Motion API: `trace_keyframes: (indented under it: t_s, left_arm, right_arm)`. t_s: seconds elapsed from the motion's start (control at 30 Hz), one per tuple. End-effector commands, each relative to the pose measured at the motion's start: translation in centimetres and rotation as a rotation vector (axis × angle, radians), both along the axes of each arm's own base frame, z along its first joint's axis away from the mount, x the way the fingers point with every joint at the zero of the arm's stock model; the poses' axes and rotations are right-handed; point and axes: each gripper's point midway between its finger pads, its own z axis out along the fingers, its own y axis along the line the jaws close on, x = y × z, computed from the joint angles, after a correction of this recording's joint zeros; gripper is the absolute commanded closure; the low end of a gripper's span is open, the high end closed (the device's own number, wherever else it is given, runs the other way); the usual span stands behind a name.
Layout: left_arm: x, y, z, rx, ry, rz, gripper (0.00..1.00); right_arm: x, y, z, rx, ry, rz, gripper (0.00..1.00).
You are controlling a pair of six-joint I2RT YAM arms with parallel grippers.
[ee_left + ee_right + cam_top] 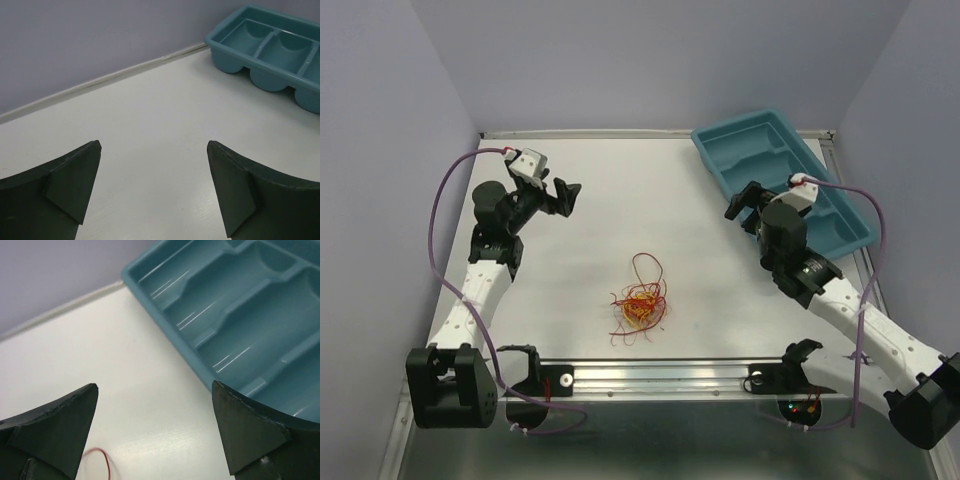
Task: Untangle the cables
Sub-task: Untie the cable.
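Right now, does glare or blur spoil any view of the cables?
Top external: even light, soft shadows, cables sharp. Left wrist: no glare, cables out of frame. Right wrist: glare streaks on the teal tray; only one red loop shows at the bottom edge.

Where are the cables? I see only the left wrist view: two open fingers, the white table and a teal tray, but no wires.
Observer: The cables lie in one small tangle on the table, toward its near edge, between the two arms.
Operator: What is the right gripper doing?
Observer: The right gripper hangs open beside the teal tray, apart from the tangle and holding nothing.
Operator: Does the other wrist camera show any wire?
Observer: Yes. The right wrist view shows one red loop at its bottom edge, lying on the table.
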Motion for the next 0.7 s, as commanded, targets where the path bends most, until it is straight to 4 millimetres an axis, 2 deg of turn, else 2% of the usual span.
trace_keyframes:
  t_s: [0.0,0.03,0.1,0.13,0.17,0.2,0.23,0.27,0.3,0.33,0.37,0.4,0.47,0.53,0.67]
  left_arm:
    - [-0.3,-1.0,1.7,0.021,-0.064,-0.051,0.01]
    - [-0.3,-1.0,1.7,0.021,-0.063,-0.048,0.01]
    - [-0.3,-1.0,1.8,0.023,-0.066,-0.042,0.01]
    - [-0.2,-0.8,1.7,0.024,-0.064,-0.035,0.01]
    - [-0.2,-0.8,1.9,0.026,-0.07,-0.033,0.01]
    - [-0.2,-0.8,1.8,0.027,-0.069,-0.03,0.01]
    - [-0.3,-0.8,1.8,0.029,-0.072,-0.028,0.01]
    - [-0.3,-0.8,1.9,0.03,-0.076,-0.028,0.01]
    - [-0.3,-0.9,2.0,0.032,-0.077,-0.03,0.01]
    - [-0.3,-0.8,2.0,0.031,-0.078,-0.025,0.01]
    - [-0.4,-1.0,2.0,0.032,-0.079,-0.03,0.01]
    - [-0.4,-1.0,2.0,0.032,-0.08,-0.028,0.01]
    - [-0.4,-1.0,2.0,0.033,-0.081,-0.028,0.01]
    - [-0.4,-0.9,2.0,0.034,-0.079,-0.027,0.01]
    - [-0.4,-0.8,2.1,0.034,-0.082,-0.021,0.01]
  right_arm:
    - [0.6,8.4,0.8,-0.118,0.007,0.488,0.0]
    - [-0.8,12.2,0.5,-0.1,0.025,0.718,0.0]
    - [-2.9,16.0,-1.1,-0.162,0.094,0.94,0.0]
    - [-2.6,17.3,-1.9,-0.197,0.136,0.954,0.0]
    - [-3.3,17.8,-3.2,-0.272,0.186,0.983,0.0]
    - [-5.0,19.8,-4.0,-0.327,0.209,1.04,0.0]
    - [-5.2,21.2,-5.1,-0.399,0.236,1.073,0.0]
    - [-6.2,21.9,-6.3,-0.437,0.276,1.116,0.0]
    - [-8.1,24.0,-6.5,-0.463,0.277,1.198,0.0]
    - [-8.9,24.9,-7.4,-0.493,0.293,1.236,0.0]
    - [-9.3,25.5,-9.8,-0.546,0.354,1.258,0.0]
    - [-10.2,26.3,-10.5,-0.566,0.371,1.281,0.0]
    - [-9.7,26.7,-12.5,-0.612,0.427,1.257,0.03]
    - [-9.7,26.9,-13.6,-0.628,0.461,1.26,0.12]
    - [-10.3,27.5,-15.0,-0.658,0.49,1.315,0.2]
